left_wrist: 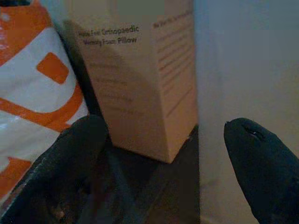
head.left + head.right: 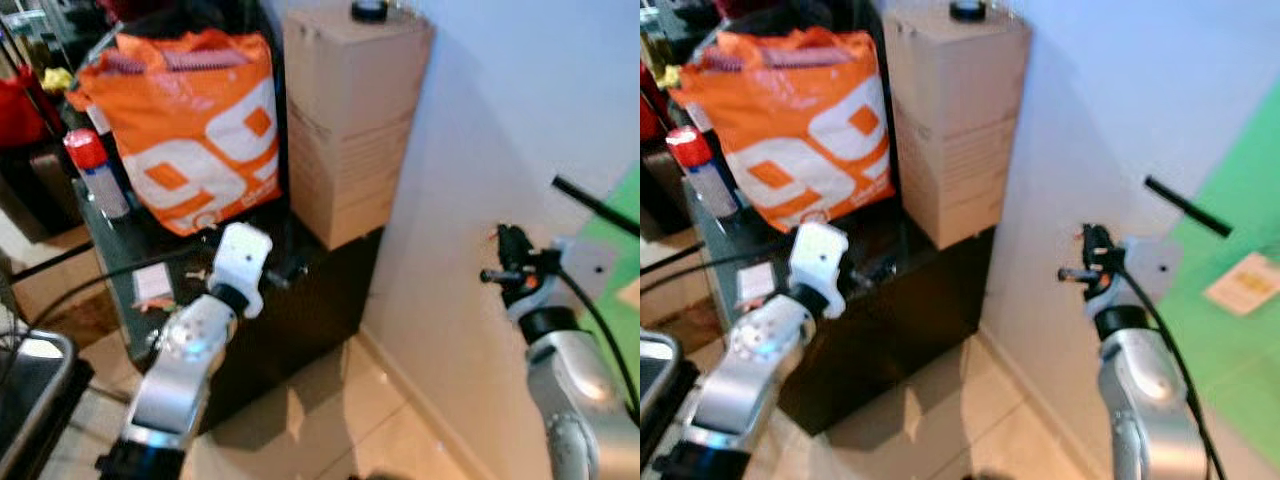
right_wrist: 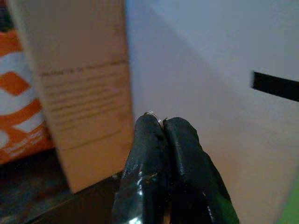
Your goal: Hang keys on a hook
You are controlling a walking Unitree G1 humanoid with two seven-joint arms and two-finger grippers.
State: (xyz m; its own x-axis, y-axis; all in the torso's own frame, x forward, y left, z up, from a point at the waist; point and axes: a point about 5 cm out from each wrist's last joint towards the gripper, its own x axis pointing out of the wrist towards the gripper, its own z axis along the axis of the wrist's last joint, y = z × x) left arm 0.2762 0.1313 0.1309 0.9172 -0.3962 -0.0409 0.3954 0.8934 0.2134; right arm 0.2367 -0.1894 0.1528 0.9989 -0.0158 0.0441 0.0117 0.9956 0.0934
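- Two claws are in view: the right claw is raised close to the pale wall, and the left claw is held low over the dark worktop.
- The fingers of the right claw are pressed together, and a small silver key ring shows at their tips, pinched between them.
- The rest of the keys cannot be seen, because the fingers hide it.
- In the right eye view the right claw is just beside the wall, near a black bar that is on the wall higher up.
- The left claw is spread wide, with nothing between its fingers.
- It points toward a tall cardboard box that stands on the worktop against the wall.
- The box carries printed text, with the word "Pillow" readable in the left wrist view.
- An orange and white bag stands just left of the box.
- A spray can with a red cap stands left of the bag.
- A green area covers the wall at the far right.
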